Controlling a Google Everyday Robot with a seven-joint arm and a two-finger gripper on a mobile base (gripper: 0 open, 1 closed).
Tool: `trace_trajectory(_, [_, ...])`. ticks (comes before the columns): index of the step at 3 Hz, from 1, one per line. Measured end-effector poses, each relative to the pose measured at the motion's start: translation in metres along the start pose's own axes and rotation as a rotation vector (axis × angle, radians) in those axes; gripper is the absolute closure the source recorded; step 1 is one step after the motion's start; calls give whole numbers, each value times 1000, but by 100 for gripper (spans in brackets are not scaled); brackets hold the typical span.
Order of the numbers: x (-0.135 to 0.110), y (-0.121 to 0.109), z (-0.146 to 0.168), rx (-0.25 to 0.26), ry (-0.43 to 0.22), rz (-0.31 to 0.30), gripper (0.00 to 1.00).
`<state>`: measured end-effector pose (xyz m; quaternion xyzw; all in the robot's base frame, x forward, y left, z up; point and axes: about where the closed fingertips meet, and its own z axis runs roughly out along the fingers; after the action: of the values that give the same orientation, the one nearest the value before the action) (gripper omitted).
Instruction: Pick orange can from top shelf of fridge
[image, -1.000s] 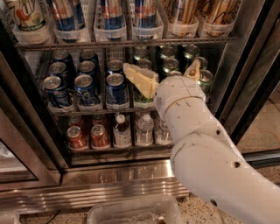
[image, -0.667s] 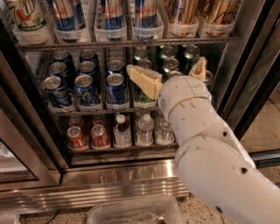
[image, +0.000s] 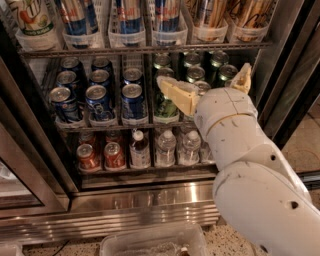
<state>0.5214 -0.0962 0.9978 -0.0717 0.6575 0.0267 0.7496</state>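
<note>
The gripper (image: 202, 75) is being held in front of the fridge (image: 150, 200) at the level of the middle rack, its two cream fingers being kept spread wide with nothing gripped between them. The orange can (image: 250, 15) is being stored above and a little to the right of the gripper, in the end bin of the top shelf (image: 150, 50). A similar copper can (image: 209, 12) is standing just beside it, more directly overhead. By this reading the reach is being made and no grasp is yet being attempted. What is being called for is a lift clear of the shelf's front wire, then a level advance so that the can's body, not its rim, is being straddled. The bin walls are leaving little room, so a neighbouring can is at risk of being nudged. Just behind the gripper, green cans (image: 192, 72) are being partly hidden by it. Blue cans (image: 100, 95) are being kept to its left, and red cans (image: 100, 155) and water bottles (image: 165, 147) below it. A black door frame (image: 285, 75) is standing to its right, and a speckled floor (image: 300, 145) is being shown below that.
</note>
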Motion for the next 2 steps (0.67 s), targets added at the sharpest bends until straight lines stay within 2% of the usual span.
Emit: trace_trajectory(2, [-11, -20, 2, 28, -55, -1, 0])
